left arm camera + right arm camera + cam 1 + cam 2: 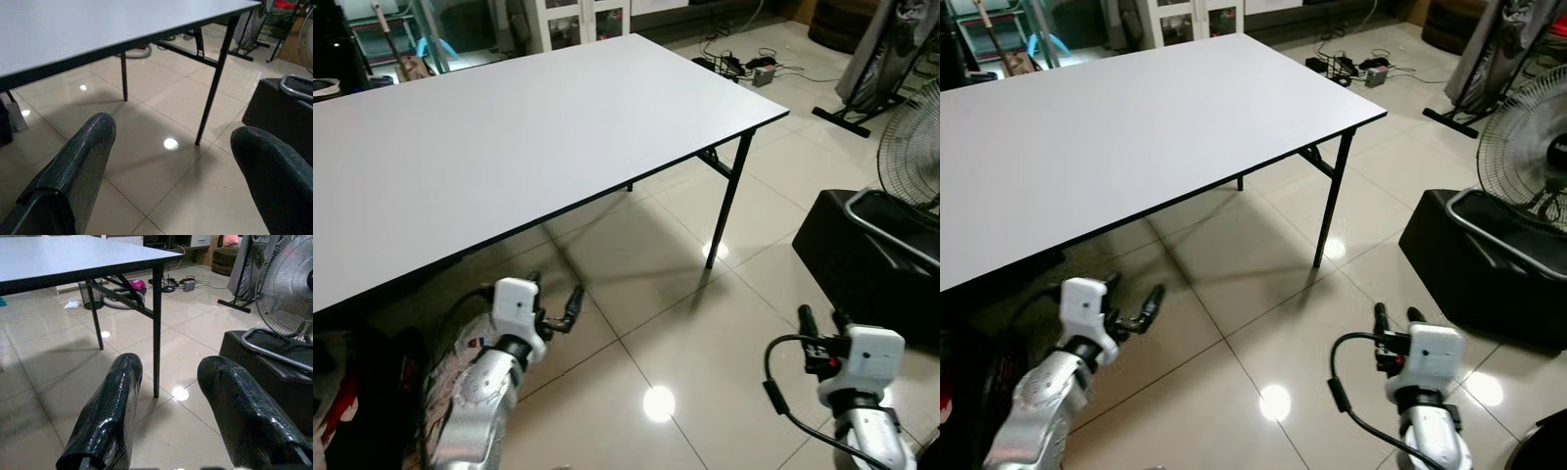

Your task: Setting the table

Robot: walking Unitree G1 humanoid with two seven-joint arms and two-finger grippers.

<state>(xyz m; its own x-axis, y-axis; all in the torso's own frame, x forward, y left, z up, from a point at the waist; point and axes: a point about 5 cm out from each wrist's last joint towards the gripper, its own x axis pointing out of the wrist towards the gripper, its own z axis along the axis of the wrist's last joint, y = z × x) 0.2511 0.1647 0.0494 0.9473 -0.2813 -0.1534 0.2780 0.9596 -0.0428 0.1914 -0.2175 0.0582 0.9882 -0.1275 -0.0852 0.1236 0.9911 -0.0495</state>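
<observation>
Both grippers hang low before the table (509,147) edge, jaws parted.

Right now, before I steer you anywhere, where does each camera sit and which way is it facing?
Left eye view: on the head, looking forward and down at the white table, with both arms, the left hand and the right hand low in front.
Right eye view: beside it, same scene, fan on the right.
Left wrist view: along the left hand's open fingers, under the table edge.
Right wrist view: along the right hand's open fingers.
Both wrist views share the table leg and black case.
</observation>
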